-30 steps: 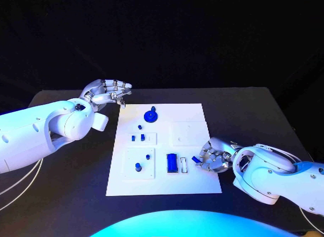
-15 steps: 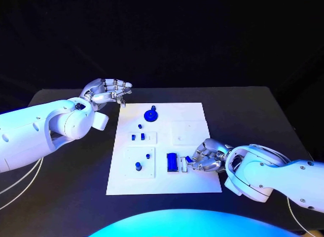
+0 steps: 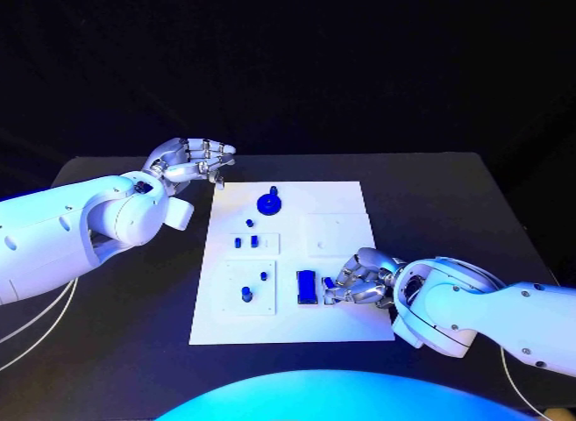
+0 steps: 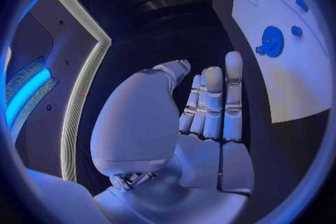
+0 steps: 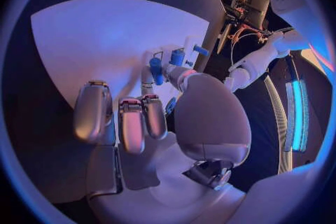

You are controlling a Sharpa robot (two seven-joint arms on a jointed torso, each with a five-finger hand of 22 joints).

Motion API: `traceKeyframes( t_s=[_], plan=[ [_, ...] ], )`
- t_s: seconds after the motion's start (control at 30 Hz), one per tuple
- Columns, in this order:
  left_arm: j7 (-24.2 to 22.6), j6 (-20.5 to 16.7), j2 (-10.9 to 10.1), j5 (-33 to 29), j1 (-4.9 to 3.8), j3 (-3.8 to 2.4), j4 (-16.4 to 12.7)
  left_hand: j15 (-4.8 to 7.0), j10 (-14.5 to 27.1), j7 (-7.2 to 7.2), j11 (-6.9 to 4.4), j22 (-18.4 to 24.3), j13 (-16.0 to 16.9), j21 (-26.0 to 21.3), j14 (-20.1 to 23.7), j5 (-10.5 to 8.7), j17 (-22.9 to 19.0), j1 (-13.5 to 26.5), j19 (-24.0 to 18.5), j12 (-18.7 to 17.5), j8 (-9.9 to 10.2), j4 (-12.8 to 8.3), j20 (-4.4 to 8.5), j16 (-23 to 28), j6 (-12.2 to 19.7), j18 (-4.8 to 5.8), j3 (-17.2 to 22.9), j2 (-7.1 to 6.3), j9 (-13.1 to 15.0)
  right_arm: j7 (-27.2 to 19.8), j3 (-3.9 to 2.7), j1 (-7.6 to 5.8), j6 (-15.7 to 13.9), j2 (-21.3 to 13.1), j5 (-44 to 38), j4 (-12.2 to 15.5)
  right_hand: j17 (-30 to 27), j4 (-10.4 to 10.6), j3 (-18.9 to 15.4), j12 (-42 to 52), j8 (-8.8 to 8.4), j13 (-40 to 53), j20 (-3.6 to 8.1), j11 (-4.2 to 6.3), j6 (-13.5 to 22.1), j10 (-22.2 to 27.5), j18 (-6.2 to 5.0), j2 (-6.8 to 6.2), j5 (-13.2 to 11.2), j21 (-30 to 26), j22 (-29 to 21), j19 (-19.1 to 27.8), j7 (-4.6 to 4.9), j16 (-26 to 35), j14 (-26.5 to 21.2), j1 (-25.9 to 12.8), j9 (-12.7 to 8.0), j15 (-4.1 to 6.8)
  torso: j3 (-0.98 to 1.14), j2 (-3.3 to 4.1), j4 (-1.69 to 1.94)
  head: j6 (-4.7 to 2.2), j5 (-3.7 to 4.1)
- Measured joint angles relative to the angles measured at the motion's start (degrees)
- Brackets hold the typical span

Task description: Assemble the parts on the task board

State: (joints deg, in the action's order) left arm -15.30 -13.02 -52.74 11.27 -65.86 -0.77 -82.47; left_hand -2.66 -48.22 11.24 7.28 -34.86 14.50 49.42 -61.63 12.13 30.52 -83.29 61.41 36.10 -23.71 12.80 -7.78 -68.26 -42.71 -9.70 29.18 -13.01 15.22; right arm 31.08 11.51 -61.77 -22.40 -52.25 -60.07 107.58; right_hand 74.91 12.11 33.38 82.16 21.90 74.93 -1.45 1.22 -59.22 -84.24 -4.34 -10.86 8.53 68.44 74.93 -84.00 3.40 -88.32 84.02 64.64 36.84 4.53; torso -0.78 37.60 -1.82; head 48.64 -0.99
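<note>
The white task board (image 3: 351, 202) lies mid-table. My right hand (image 3: 361, 279) hovers low over its near right part and pinches a small blue part (image 3: 328, 282) beside an upright blue block (image 3: 307, 287). In the right wrist view my right hand (image 5: 150, 123) has its fingers curled, with a blue part (image 5: 170, 105) at the palm and blue pieces (image 5: 155, 64) just beyond the thumb. My left hand (image 3: 193, 162) floats off the board's far left corner and holds nothing; the left wrist view shows the left hand (image 4: 210, 106) with fingers straight, side by side.
A blue disc with a knob (image 3: 269, 204) sits at the board's far end, also seen as the disc (image 4: 271, 42). Small blue pegs (image 3: 244, 244) stand in a white insert, and others (image 3: 246, 294) in a nearer one. A bare white square plate (image 3: 335, 235) lies right of them.
My right hand has moved left across the board with the small blue part, from near the right edge to beside the blue block. The left hand has stayed put.
</note>
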Motion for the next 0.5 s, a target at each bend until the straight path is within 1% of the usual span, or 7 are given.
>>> traceKeyframes(
  t_s=[0.17, 0.33, 0.37, 0.47, 0.5],
  plan=[
    [0.0, 0.0, 0.0, 0.0, 0.00, 0.00, 0.0, 0.00, 0.0, 0.00, 0.00, 0.0, 0.0, -0.2, 0.0, 0.00, 0.0, 0.0, 0.0, 0.2, 0.0, 0.2, 0.00, 0.0, 0.0, 0.00, 0.2, 0.00, -0.1, 0.0, 0.00, 0.02, 0.1, 0.2, 0.4, -0.3, 0.0, 0.2, -0.2, 0.0, 0.07, 0.0, 0.00, 0.00, 0.0, 0.0, -0.01, 0.07, 0.0, 0.0, 0.0, 0.0, 0.00, 0.0, 0.0, -1.1, 0.0, 0.00, 0.00, 0.00, -0.01, 0.03, -0.03],
    [0.0, 0.0, 0.0, 0.0, 0.00, 0.00, 0.0, 0.00, 0.0, 0.00, 0.00, 0.0, 0.0, -0.2, 0.0, 0.00, 0.0, 0.0, 0.0, 0.2, 0.0, 0.2, 0.00, 0.0, 0.0, 0.00, 0.2, 0.00, -0.1, 0.0, 0.00, 0.02, 0.4, 0.4, 0.6, -0.5, 0.0, 0.9, -0.9, 0.0, 0.32, 0.0, 0.00, 0.00, -0.1, 0.0, -0.01, -1.16, 0.0, -0.2, 0.0, 0.0, -0.13, 0.0, 0.0, -2.5, 0.0, 0.00, -0.02, -0.01, -0.01, 0.16, -0.03],
    [0.0, 0.0, -0.1, 0.0, 0.00, 0.00, 0.0, 0.00, 0.0, 0.00, 0.00, 0.0, 0.0, -0.2, 0.0, 0.00, 0.0, 0.0, 0.0, 0.2, 0.0, 0.2, 0.00, 0.0, 0.0, 0.00, 0.2, 0.00, -0.1, 0.0, 0.00, 0.03, 0.5, 0.4, 0.6, -0.5, 0.0, 1.1, -1.1, 0.0, 0.32, 0.0, 0.00, 0.00, -0.2, 0.0, -0.01, -1.16, 0.1, -0.2, 0.0, 0.0, -0.15, 0.0, 0.0, -3.1, 0.0, 0.00, -0.02, -0.01, -0.01, 0.16, -0.04],
    [0.1, 0.0, -0.1, 0.0, 0.00, 0.00, 0.0, 0.00, 0.0, 0.00, 0.00, 0.0, 0.0, -0.2, 0.0, 0.00, 0.0, 0.0, 0.0, 0.2, 0.0, 0.2, 0.00, 0.0, 0.0, 0.00, 0.2, 0.00, -0.1, 0.0, -0.01, 0.03, 0.7, 0.5, 0.7, -0.6, 0.0, 1.7, -1.7, 0.0, 0.50, 0.0, 0.00, 0.00, -0.2, 0.0, -0.02, -1.75, 0.1, -0.2, 0.0, 0.0, -0.19, 0.0, 0.0, -3.9, -0.1, 0.00, -0.02, -0.03, -0.02, 0.18, -0.05],
    [0.1, 0.0, -0.1, 0.0, 0.00, 0.00, 0.0, 0.00, 0.0, 0.00, 0.00, 0.0, 0.0, -0.2, 0.0, 0.00, 0.0, 0.0, 0.0, 0.2, 0.0, 0.2, 0.00, 0.0, 0.0, 0.00, 0.2, 0.00, -0.1, 0.0, -0.01, 0.03, 0.7, 0.5, 0.7, -0.6, 0.0, 2.0, -2.0, 0.0, 0.50, 0.0, 0.00, -0.08, -0.2, 0.1, -0.02, -1.67, 0.1, -0.2, 0.0, 0.0, -0.19, 0.0, 0.0, -4.2, -0.1, 0.00, -0.02, -0.03, -0.03, 0.18, -0.08]
  ],
)
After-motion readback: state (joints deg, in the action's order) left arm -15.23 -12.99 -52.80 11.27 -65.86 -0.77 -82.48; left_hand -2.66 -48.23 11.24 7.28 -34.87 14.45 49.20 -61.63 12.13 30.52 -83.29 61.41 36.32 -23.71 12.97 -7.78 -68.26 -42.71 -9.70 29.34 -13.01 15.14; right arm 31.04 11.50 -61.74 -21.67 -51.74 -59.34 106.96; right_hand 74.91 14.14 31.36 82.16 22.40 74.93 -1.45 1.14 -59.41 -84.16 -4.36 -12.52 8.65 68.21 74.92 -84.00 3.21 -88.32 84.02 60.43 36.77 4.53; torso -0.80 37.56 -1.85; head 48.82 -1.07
